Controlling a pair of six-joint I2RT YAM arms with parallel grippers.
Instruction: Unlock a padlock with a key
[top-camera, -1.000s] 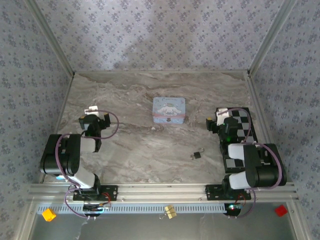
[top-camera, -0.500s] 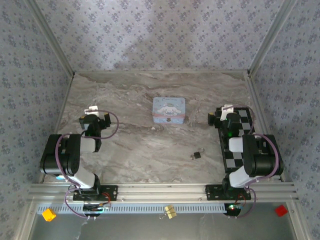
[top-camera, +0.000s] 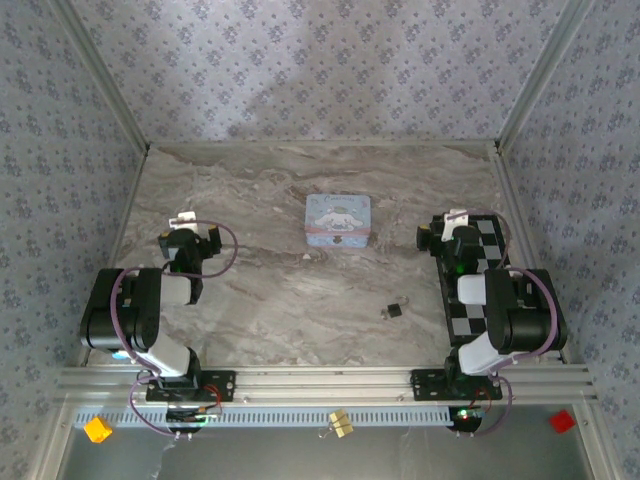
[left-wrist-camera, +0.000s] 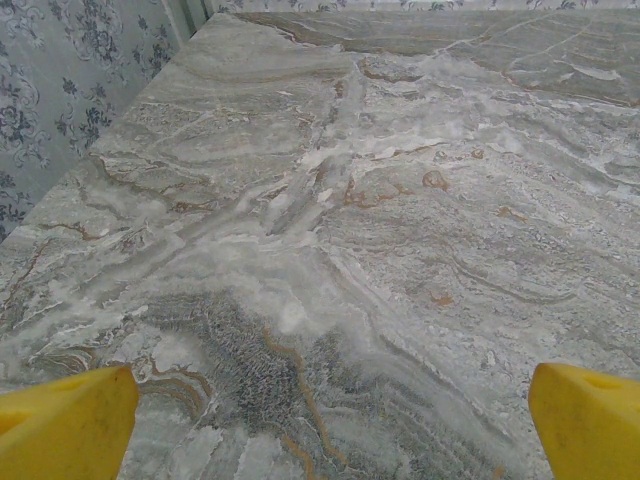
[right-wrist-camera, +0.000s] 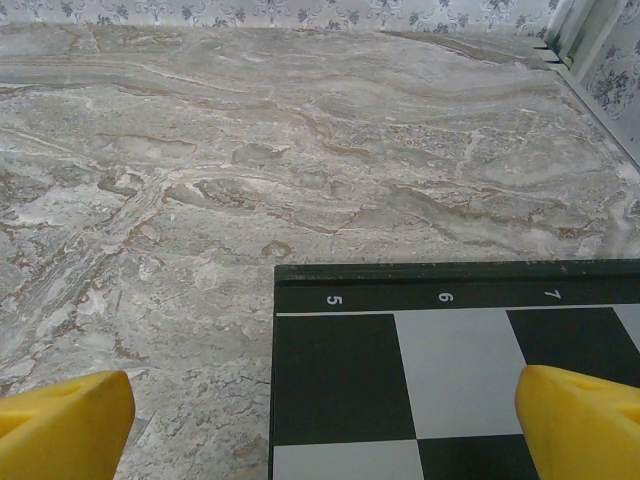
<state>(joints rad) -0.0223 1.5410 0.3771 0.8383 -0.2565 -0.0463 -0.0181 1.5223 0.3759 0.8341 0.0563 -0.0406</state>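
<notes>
Resting configuration: the left gripper is held low over the bare marble table, its yellow fingertips spread wide with nothing between them, presumably so that the middle is left unobstructed. Farther right, the pale blue tin is set back, while the padlock, tiny and black with a pale metal bit, is laid flat nearer the right arm, judged within easy reach. The right gripper is likewise parted and unloaded, poised over the checkerboard mat, well apart from the lock.
</notes>
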